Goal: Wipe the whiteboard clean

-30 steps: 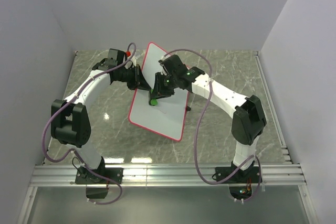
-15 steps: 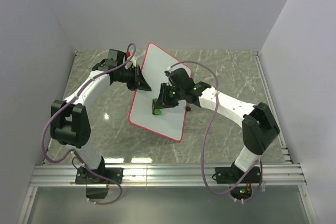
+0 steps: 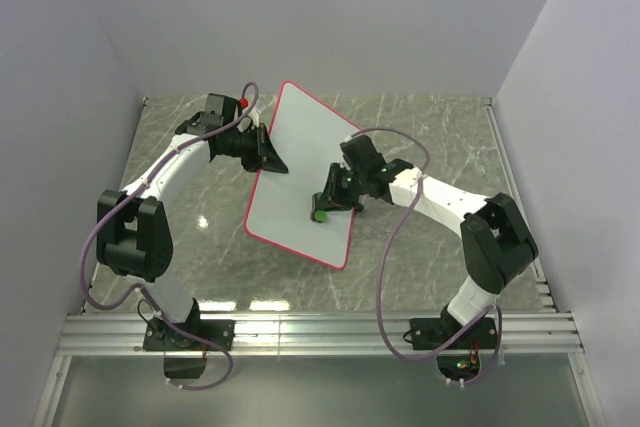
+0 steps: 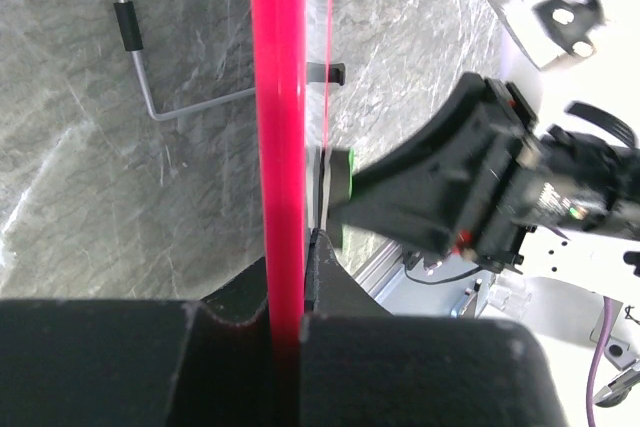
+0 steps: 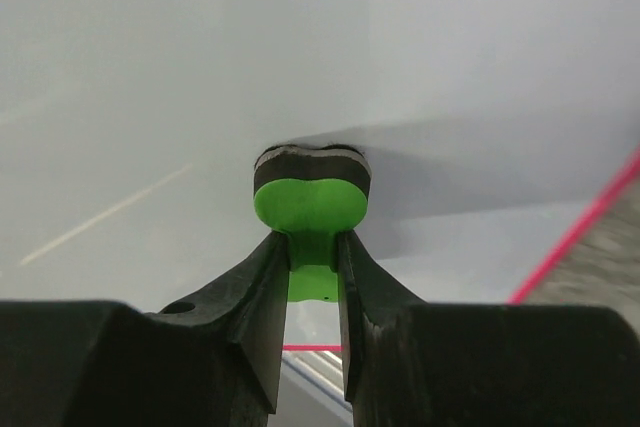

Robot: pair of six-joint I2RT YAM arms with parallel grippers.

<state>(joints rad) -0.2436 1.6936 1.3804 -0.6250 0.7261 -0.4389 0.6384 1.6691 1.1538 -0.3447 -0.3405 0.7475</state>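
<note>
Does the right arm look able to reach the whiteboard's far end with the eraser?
Probably yes: right pincer presses the eraser on the whiteboard, bare surface ahead; left pincer only clamps its edge.

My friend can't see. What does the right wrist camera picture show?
The right gripper pinches a green eraser, holding its dark pad against the whiteboard. The board's thin red rim crosses the lower right corner, with grey table beyond.

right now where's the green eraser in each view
Top external: green eraser on the whiteboard, near right part.
Left wrist: green sliver just right of the red rim.
Right wrist: centre, pinched by the right fingers.
Shared landmark: that red rim.
</note>
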